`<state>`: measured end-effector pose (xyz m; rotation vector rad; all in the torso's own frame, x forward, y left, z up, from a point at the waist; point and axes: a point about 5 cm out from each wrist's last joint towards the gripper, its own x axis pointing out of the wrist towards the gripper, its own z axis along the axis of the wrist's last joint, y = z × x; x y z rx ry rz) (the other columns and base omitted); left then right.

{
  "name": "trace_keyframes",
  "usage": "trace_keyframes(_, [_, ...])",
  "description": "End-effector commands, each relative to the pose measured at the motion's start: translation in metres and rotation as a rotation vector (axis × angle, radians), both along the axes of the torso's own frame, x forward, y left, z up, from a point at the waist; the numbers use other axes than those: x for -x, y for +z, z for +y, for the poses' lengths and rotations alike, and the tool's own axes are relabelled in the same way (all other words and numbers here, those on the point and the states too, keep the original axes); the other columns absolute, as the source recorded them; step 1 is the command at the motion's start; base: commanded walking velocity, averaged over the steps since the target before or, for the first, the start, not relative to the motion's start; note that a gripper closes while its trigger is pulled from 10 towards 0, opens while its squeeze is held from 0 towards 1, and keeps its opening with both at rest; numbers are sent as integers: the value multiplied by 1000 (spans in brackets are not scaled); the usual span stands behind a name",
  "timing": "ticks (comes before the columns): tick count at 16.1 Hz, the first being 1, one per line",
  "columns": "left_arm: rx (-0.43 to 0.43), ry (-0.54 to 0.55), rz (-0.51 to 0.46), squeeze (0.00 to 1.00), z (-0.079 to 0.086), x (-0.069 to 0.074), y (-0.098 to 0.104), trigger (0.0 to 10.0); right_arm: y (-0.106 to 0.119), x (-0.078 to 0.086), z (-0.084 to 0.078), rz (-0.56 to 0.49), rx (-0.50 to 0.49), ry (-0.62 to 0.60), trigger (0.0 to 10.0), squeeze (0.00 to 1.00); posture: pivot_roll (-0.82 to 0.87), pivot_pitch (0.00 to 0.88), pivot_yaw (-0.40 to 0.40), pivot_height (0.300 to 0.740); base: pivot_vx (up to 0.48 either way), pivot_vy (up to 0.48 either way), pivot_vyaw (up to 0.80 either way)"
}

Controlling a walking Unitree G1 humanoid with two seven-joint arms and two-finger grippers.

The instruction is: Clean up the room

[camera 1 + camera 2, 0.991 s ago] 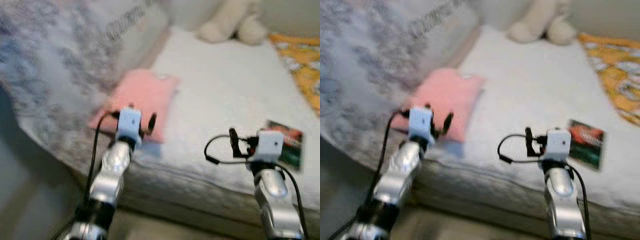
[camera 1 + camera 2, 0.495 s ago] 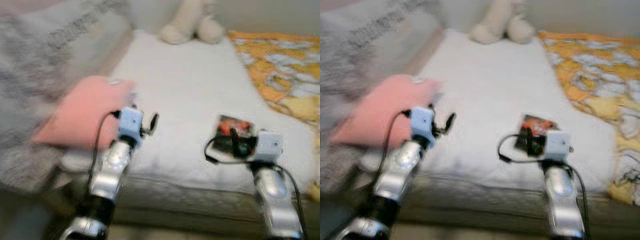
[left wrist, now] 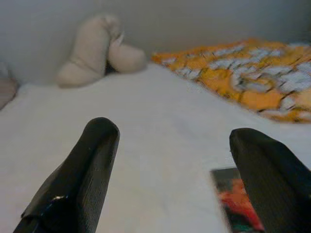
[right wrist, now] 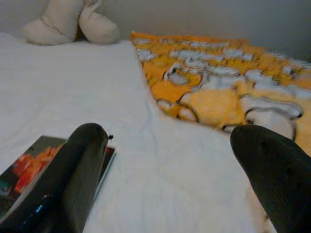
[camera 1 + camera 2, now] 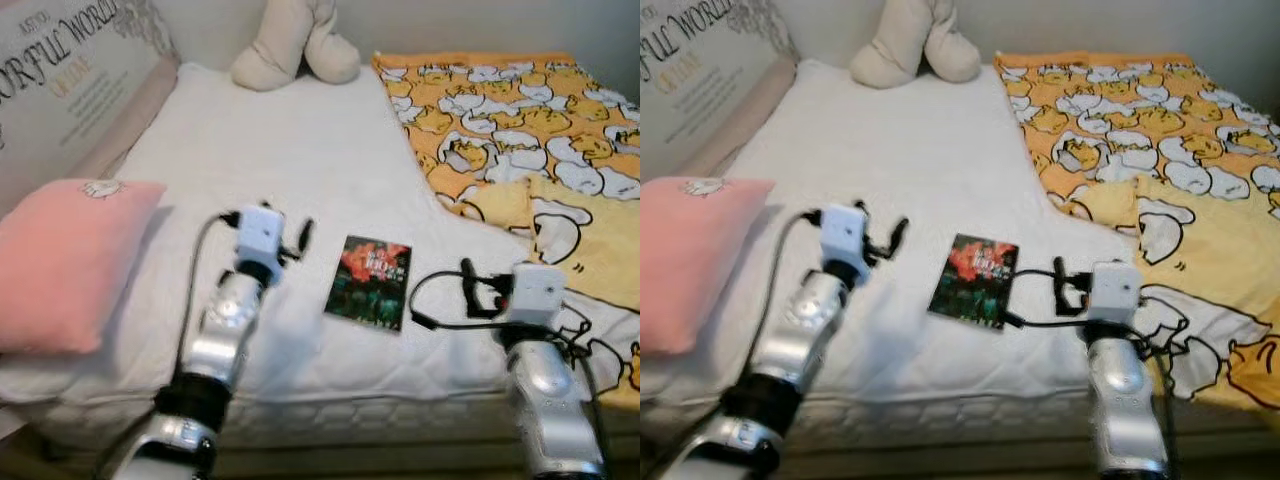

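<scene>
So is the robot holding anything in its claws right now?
No, nothing. The left gripper and the right gripper are both open with nothing between the fingers. The book lies flat on the bed, untouched.

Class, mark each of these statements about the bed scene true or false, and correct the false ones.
1. A dark book lies flat on the white sheet between the two arms. True.
2. The left gripper is shut on the book. False: its fingers stand wide apart above the sheet, holding nothing.
3. A pink pillow lies at the robot's left, near the bed's edge. True.
4. The plush toy sits on top of the yellow blanket. False: it sits on the white sheet at the far end, beside the blanket.
5. The right gripper is open, with the book by one finger. True.
</scene>
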<state>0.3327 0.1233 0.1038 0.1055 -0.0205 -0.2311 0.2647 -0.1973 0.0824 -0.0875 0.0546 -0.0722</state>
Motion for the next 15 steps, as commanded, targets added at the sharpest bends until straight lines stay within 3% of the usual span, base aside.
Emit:
trace_keyframes(1, [-6,9,22,0,0,-2,-3,10000,2,3,-5,-11,21,-13,10000,0,-153,0,51,740,0,0,0])
trace_keyframes(4, [12,-44,50,0,-7,-3,-7,10000,1,6,-3,-6,24,-14,10000,0,-174,0,64,740,0,0,0])
trace_keyframes(9, [-38,-90,73,0,-18,-6,-10,10000,0,8,-8,0,27,-44,10000,0,-179,0,65,740,0,480,-707])
trace_keyframes(15, [-65,-106,90,0,-29,-17,-5,10000,3,5,-6,1,47,-29,10000,0,-179,0,49,740,0,400,0])
